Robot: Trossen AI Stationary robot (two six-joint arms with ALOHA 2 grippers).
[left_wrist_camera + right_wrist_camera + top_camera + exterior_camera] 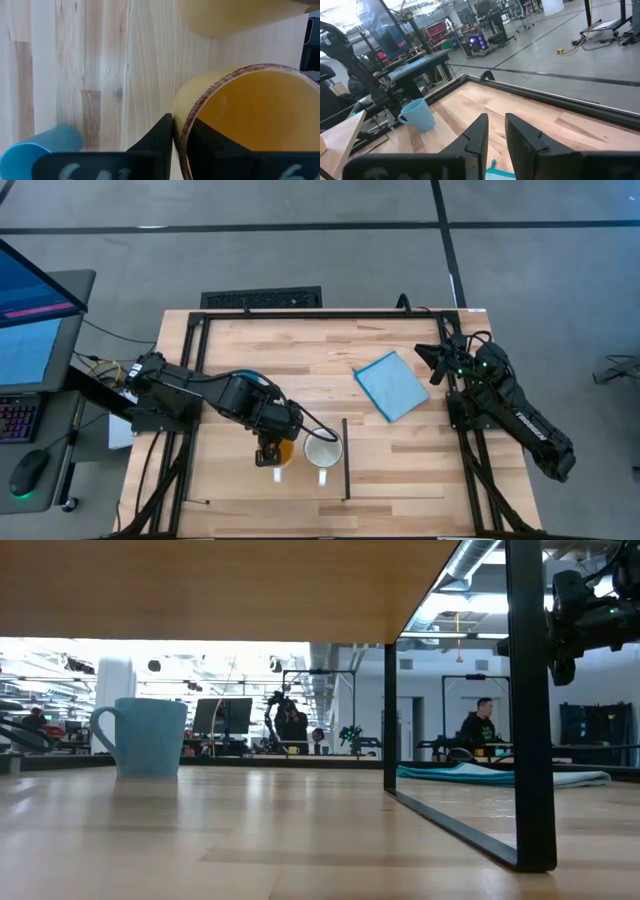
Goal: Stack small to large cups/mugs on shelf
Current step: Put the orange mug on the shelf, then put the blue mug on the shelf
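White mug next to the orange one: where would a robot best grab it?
Probably pinch the white mug by its rim wall from straight above, one finger inside: it stands upright, mouth open. Choose the side away from the orange mug.

Mugs: three in total. One light blue mug (146, 736), one orange mug (250, 125), one white mug (323, 452). Cloths: one light-blue cloth (391, 385). Arms: two, each with one gripper. Tables: one table (400, 470).
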